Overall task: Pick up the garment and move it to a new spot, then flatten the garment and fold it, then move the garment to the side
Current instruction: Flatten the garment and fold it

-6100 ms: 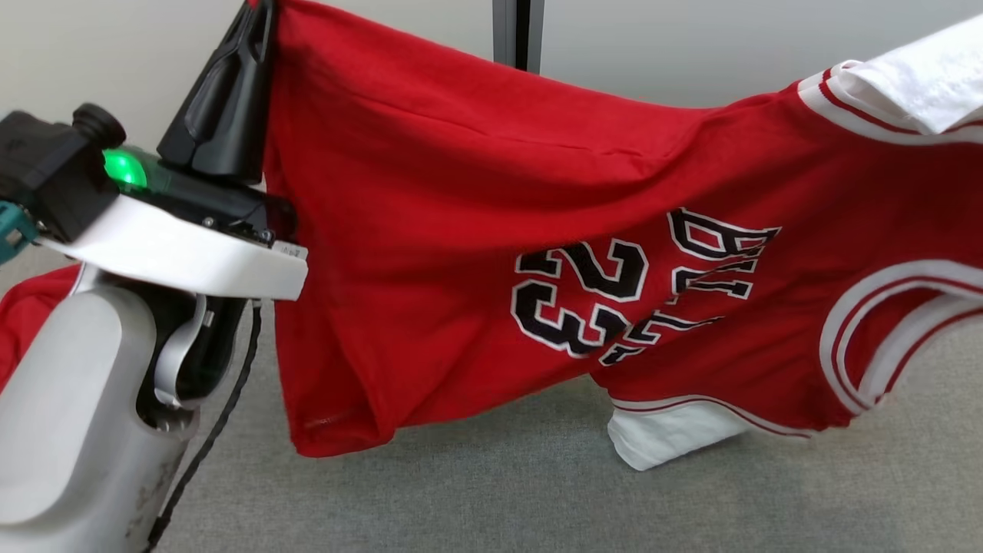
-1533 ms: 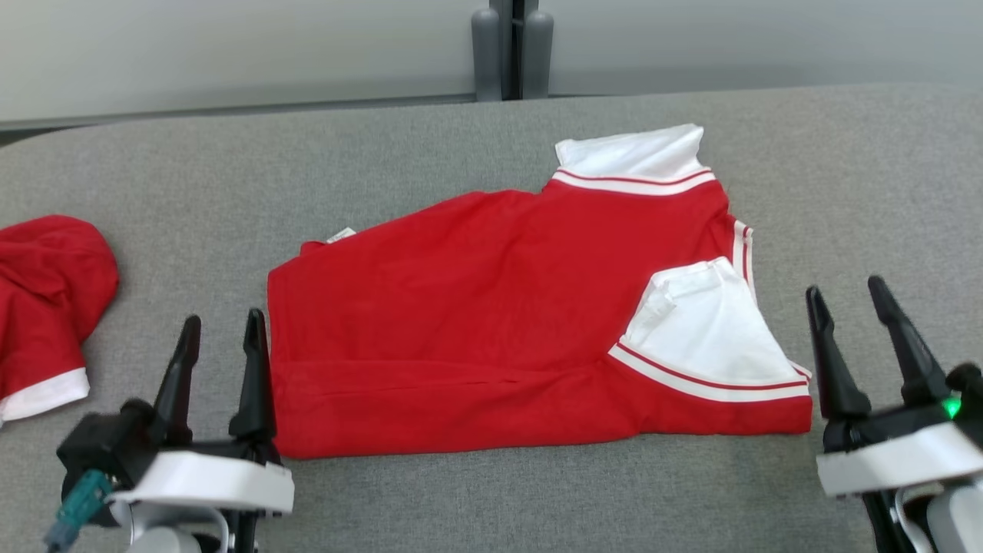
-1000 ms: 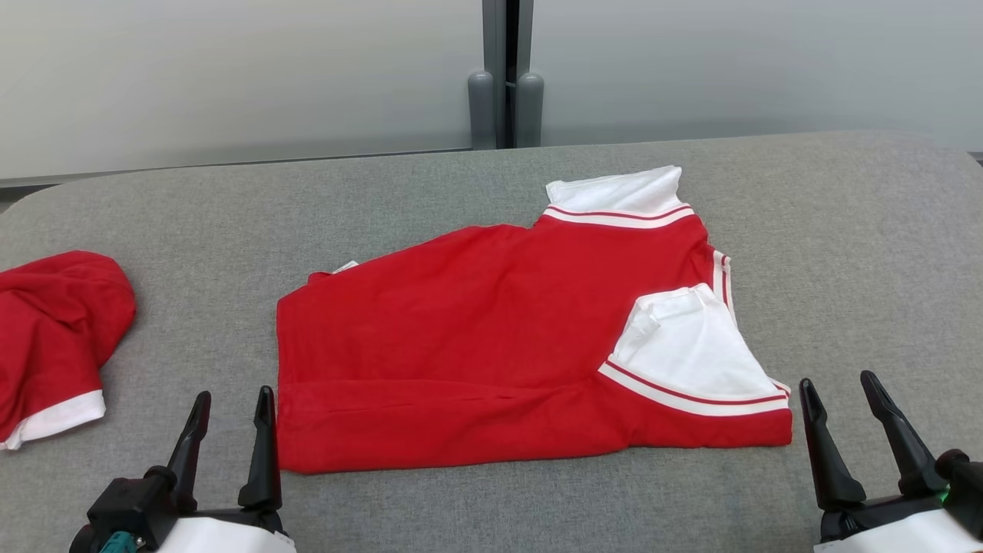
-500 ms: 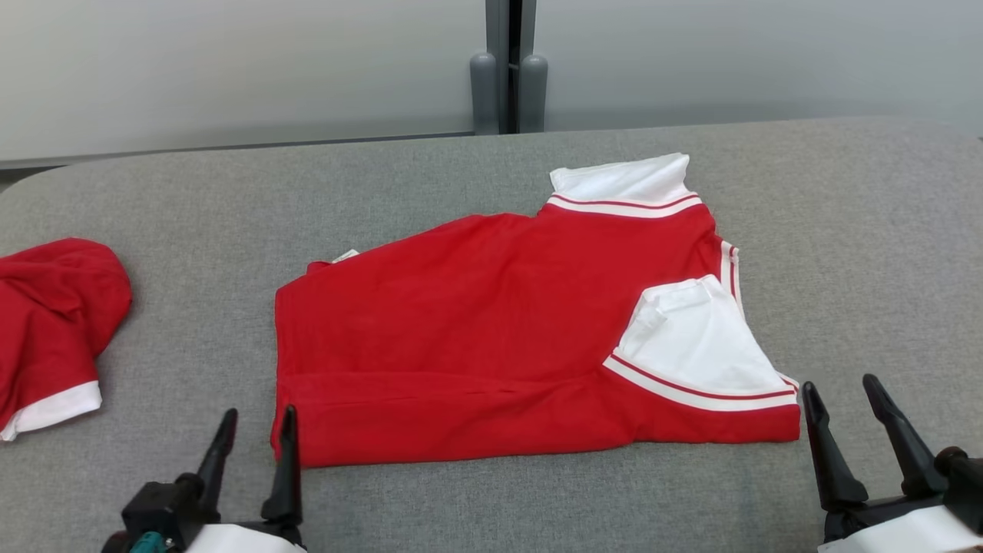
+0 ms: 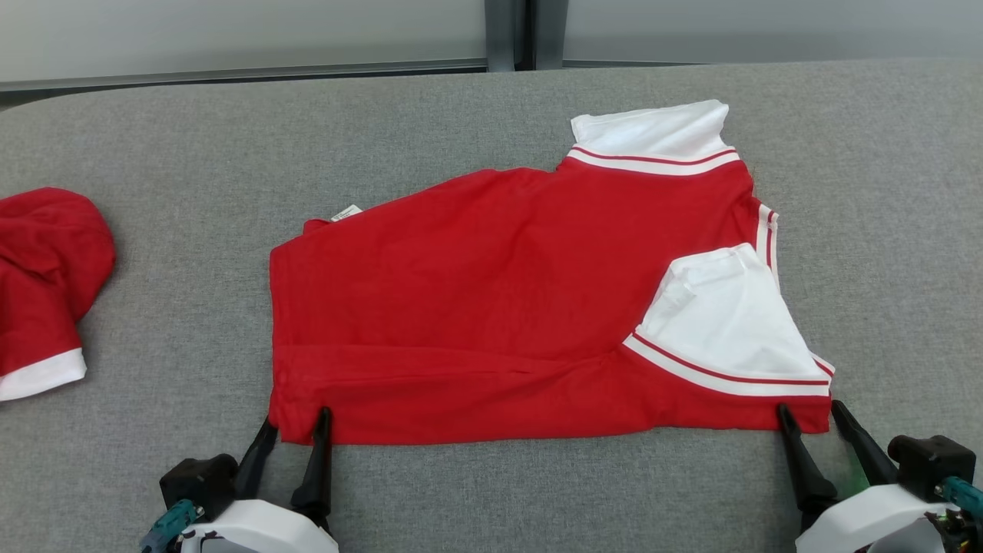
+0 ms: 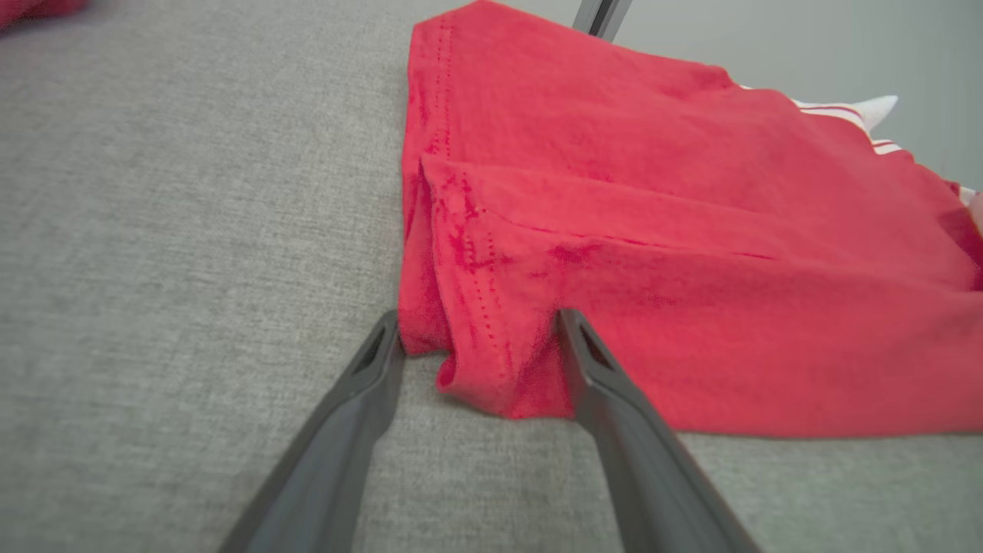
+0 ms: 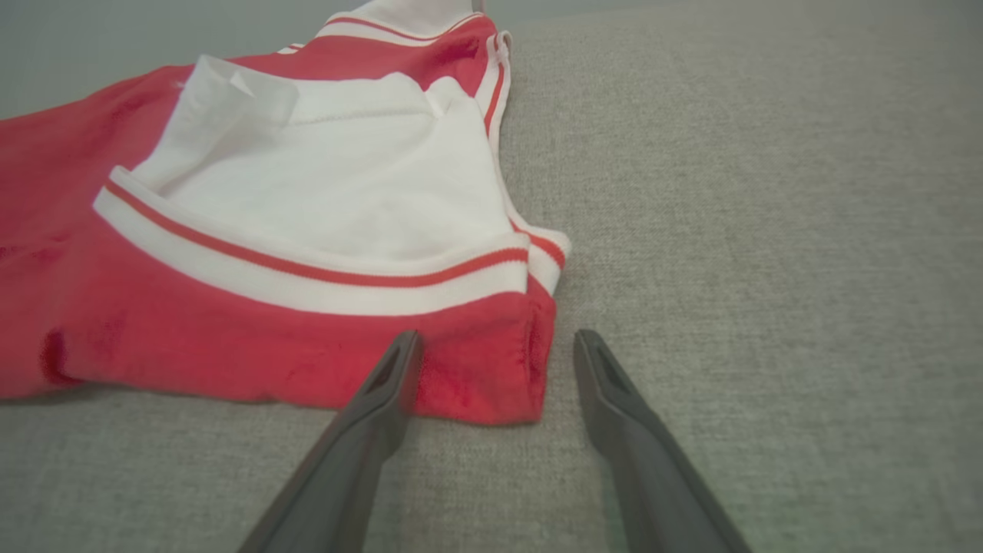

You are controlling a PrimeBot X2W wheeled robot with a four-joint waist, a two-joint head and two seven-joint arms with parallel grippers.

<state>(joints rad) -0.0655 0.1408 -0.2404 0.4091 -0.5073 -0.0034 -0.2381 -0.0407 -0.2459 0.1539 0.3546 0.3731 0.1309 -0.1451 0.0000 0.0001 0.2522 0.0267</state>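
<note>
The garment [image 5: 491, 307] lies flat near the middle of the desk [image 5: 192, 138], folded lengthwise, with its long folded hem along the near edge and its white sleeve and collar toward the right.

The step in hand looks like a grasp of the two near corners. The left pincer [image 5: 296, 422] stands wide across the near-left corner, one finger on bare desk and the other over the cloth. The right pincer [image 5: 808, 407] stands just as wide across the near-right corner, its outer finger on bare desk. Neither holds anything yet.

To do this well, both should keep their tips low on the desk and close together, taking every layer. The left corner is stacked and curled, so a shallow pinch would probably catch the top layer alone and undo the fold.

A second red garment [image 5: 42, 276] lies bunched at the left edge, well apart. It narrows the room there if the folded one goes left.
</note>
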